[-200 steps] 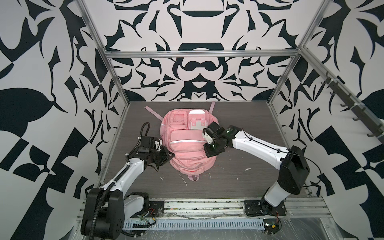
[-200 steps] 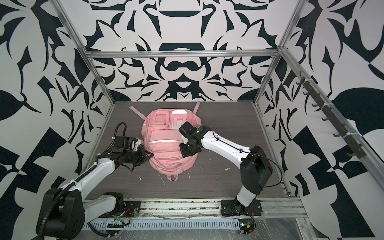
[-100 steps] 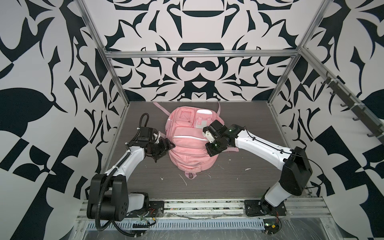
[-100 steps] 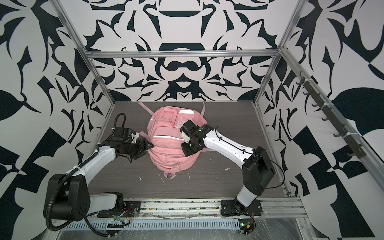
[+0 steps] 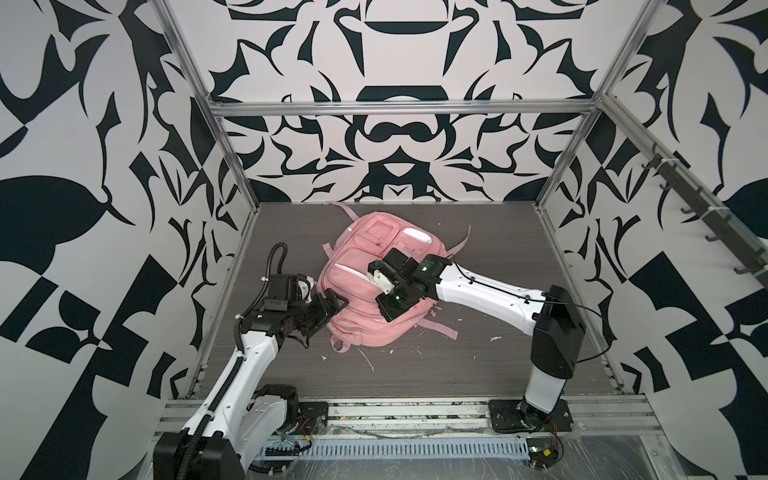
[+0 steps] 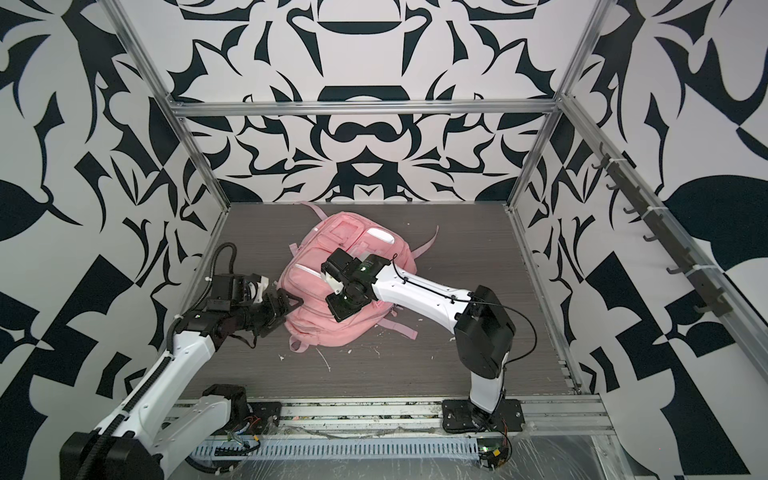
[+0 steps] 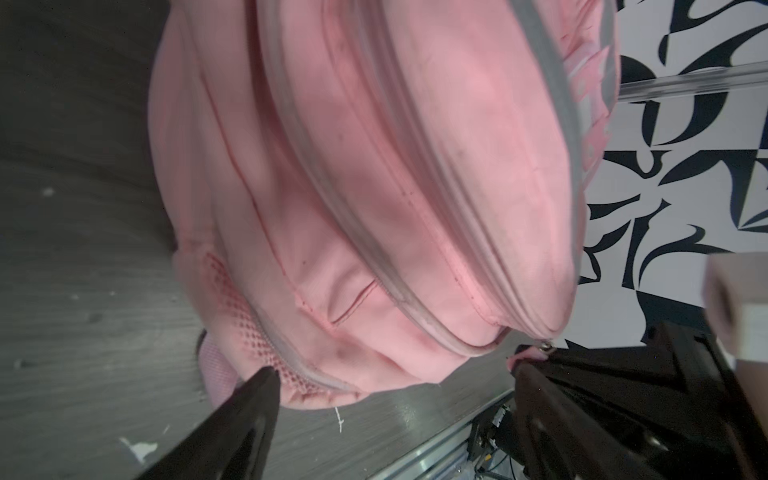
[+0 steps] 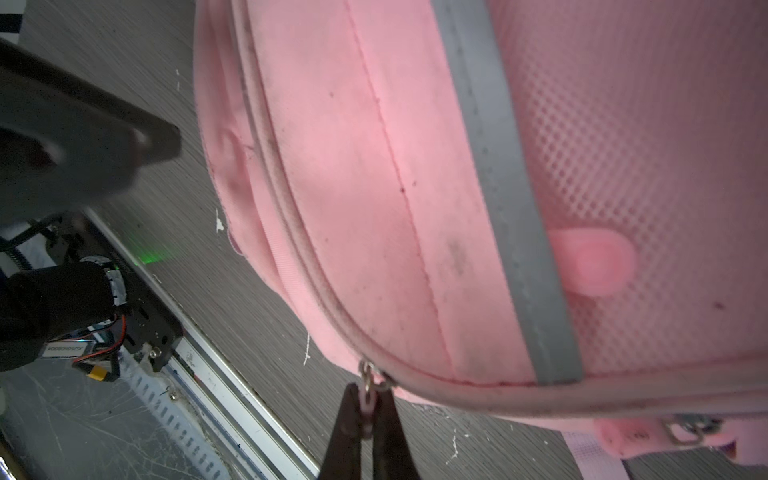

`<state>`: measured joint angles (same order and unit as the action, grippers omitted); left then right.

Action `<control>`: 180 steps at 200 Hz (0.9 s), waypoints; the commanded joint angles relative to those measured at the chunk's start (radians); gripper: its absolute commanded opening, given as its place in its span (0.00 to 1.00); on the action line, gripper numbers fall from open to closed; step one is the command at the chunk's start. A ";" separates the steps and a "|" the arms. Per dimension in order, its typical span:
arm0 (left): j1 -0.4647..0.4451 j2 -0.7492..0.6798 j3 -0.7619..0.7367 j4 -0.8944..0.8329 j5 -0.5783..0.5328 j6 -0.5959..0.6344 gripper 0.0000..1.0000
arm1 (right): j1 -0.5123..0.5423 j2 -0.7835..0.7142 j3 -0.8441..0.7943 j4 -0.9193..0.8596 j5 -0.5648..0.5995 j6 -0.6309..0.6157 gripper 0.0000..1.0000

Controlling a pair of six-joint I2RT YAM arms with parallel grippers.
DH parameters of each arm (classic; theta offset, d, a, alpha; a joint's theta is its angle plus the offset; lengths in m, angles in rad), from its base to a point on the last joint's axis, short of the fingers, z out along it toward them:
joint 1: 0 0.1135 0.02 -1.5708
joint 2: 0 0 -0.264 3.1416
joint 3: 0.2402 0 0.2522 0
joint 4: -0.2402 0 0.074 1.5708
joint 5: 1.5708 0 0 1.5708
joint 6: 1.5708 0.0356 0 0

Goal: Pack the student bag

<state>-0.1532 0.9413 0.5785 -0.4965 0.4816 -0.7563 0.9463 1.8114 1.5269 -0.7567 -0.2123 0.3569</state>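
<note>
You see the student bag [image 5: 365, 328] lying front up in the middle of the grey wood-grain table [image 5: 478, 374]. It is soft pink fabric, rounded and full, with grey zip tracks, a grey strip and a dotted mesh panel. The right wrist view shows you what both top views hide: the right gripper [image 8: 368, 409] is pinched closed on a small pink zip pull [image 8: 368, 395] with a metal ring. The left gripper [image 7: 395, 372] stands wide apart at the bag's edge and holds nothing. One finger [image 7: 540, 386] perhaps touches a second pull, but the view is blurred there.
</note>
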 commanded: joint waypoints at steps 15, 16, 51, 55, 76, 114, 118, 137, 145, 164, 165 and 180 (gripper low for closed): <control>-0.035 0.053 -0.045 0.181 0.025 -0.155 0.74 | 0.025 -0.008 0.052 0.083 -0.082 0.037 0.00; -0.037 0.056 -0.045 0.186 0.025 -0.156 0.73 | 0.024 -0.007 0.050 0.085 -0.082 0.038 0.00; -0.083 0.155 -0.025 0.246 0.022 -0.147 0.64 | 0.045 0.000 0.039 0.107 -0.082 0.057 0.00; -0.089 0.162 -0.024 0.253 0.020 -0.148 0.62 | 0.046 -0.002 0.036 0.110 -0.082 0.060 0.00; -0.105 0.196 -0.028 0.279 0.014 -0.149 0.47 | 0.049 -0.012 0.020 0.118 -0.072 0.067 0.00; -0.105 0.218 -0.030 0.302 0.002 -0.143 0.21 | 0.052 -0.054 -0.025 0.122 -0.056 0.074 0.00; -0.105 0.218 -0.028 0.299 -0.002 -0.138 0.18 | 0.050 -0.060 -0.031 0.120 -0.057 0.073 0.00; -0.103 0.223 -0.007 0.274 -0.026 -0.110 0.02 | 0.042 -0.092 -0.064 0.093 -0.030 0.067 0.00; -0.102 0.226 0.003 0.262 -0.037 -0.100 0.00 | 0.029 -0.108 -0.086 0.081 -0.024 0.067 0.00; -0.094 0.228 0.012 0.241 -0.056 -0.086 0.00 | -0.020 -0.166 -0.156 0.092 -0.033 0.080 0.00; -0.093 0.228 0.012 0.241 -0.057 -0.086 0.00 | -0.023 -0.170 -0.161 0.093 -0.033 0.080 0.00; -0.083 0.221 0.003 0.245 -0.069 -0.085 0.00 | -0.067 -0.211 -0.197 0.091 -0.033 0.077 0.00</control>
<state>-0.2558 1.1614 0.5594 -0.2649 0.4805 -0.8833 0.9325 1.7283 1.3636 -0.6296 -0.2253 0.4244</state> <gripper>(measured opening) 0.069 0.058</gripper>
